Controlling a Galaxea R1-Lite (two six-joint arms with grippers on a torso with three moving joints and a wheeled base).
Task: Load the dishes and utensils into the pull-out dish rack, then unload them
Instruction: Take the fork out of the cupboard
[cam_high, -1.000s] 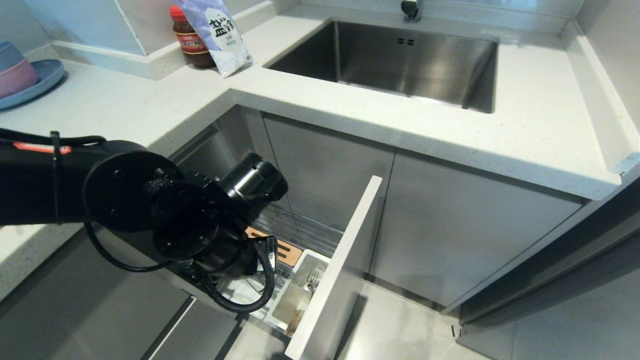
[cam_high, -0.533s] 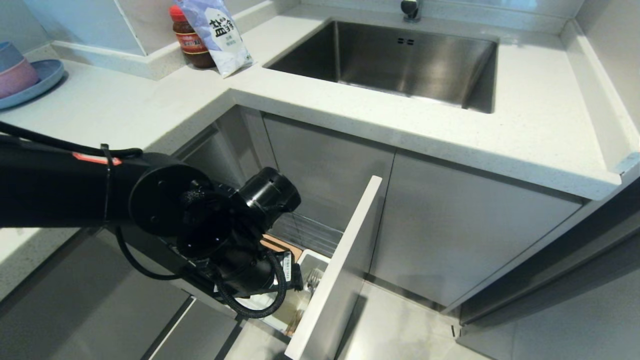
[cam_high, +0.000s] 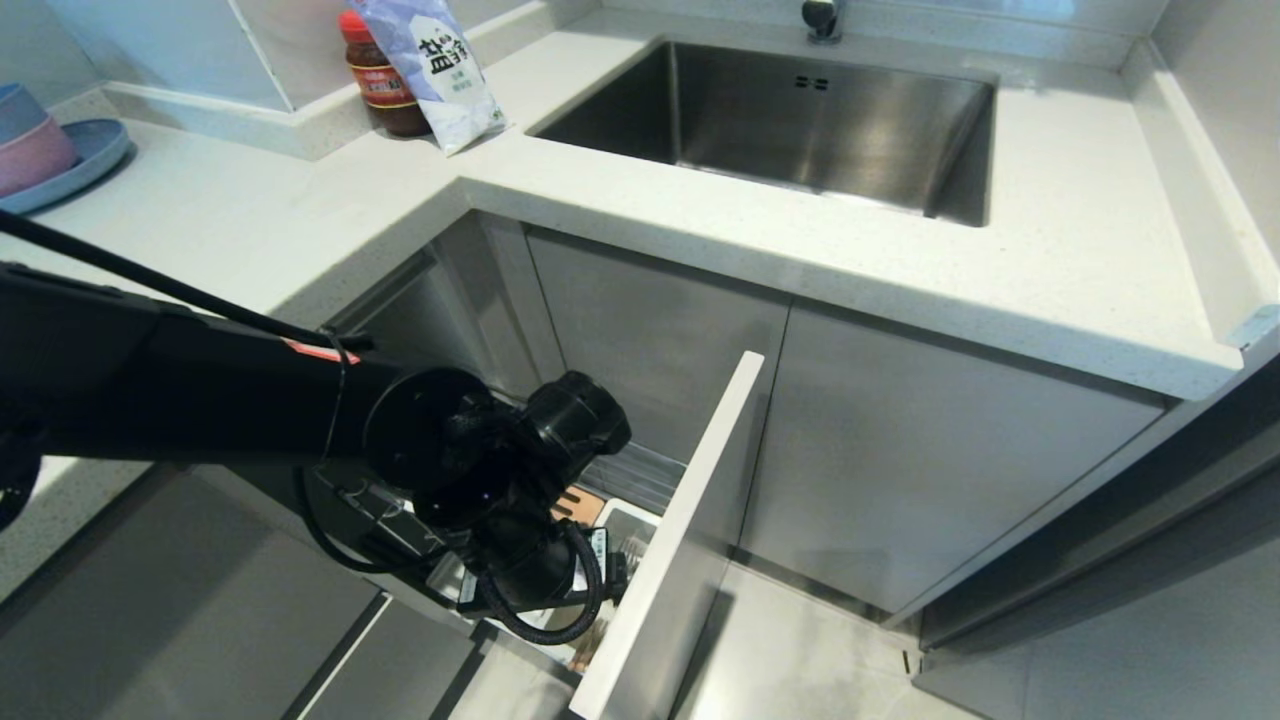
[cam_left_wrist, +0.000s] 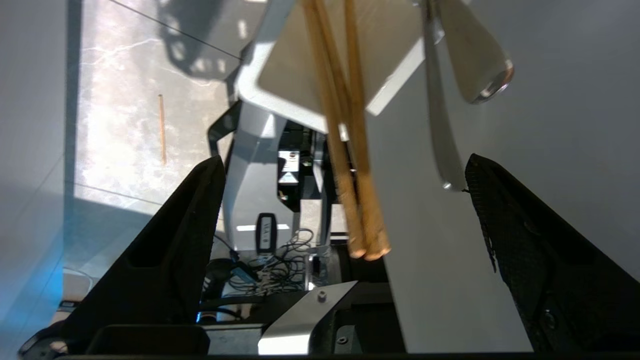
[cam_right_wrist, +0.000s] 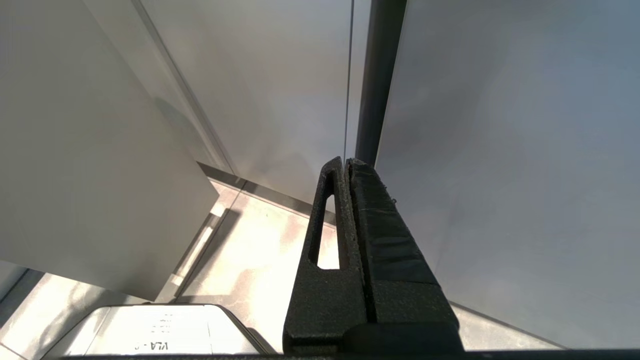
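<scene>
Left hand (cam_left_wrist: 345, 200) wide open, holding nothing, straddling chopsticks (cam_left_wrist: 350, 150) in cutlery holder (cam_left_wrist: 295, 95). Centre on both sticks, avoid fork (cam_left_wrist: 440, 125), then close.

The right pincer (cam_right_wrist: 346, 167) is shut tight, its two black fingers (cam_right_wrist: 372, 240) pressed flat together with no gap. One finger has a long slot cut through it. Past the tips of the pincer there is a dark upright strip (cam_right_wrist: 380, 75) between grey cabinet doors (cam_right_wrist: 500, 150). A big pale panel (cam_right_wrist: 75, 165) stands off to one side of the pincer. Under the pincer is the light tiled floor (cam_right_wrist: 250, 260), bright with shine. Close beside the base of the pincer sits a white part with small dark print on it (cam_right_wrist: 150, 330). The pincer holds nothing and touches nothing.
</scene>
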